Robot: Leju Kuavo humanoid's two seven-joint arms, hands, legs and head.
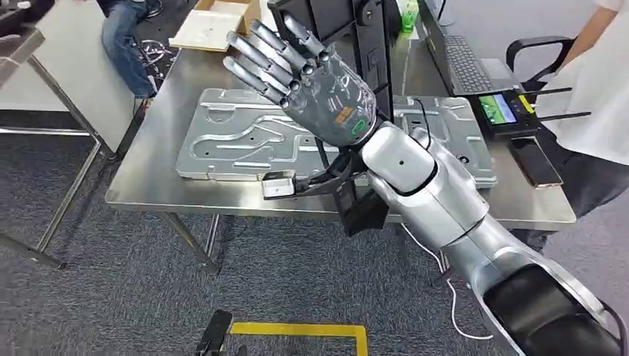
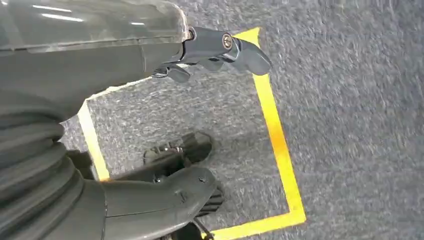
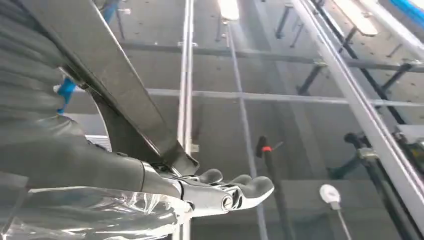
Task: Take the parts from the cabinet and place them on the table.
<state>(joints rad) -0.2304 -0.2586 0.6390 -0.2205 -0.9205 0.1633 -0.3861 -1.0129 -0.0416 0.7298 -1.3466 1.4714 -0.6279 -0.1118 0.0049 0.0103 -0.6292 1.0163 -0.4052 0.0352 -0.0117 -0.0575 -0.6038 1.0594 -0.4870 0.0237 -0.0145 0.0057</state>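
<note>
Head view: right hand lifted, fingers spread, grasping nothing. Stamped metal part lies flat on the table, long axis three-to-nine o'clock; black stand at twelve. Left hand hangs over carpet, holding nothing.

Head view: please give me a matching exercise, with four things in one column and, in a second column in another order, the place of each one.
Things:
1. silver plate
2. cardboard box
3. yellow tape
4. controller with a lit screen

Places:
A. on the grey carpet, in front of the table
B. at the far end of the table
C. on the table's right side, next to the person
D. flat on the middle of the table

Pairs: 1-D, 2-B, 3-A, 4-C
</note>
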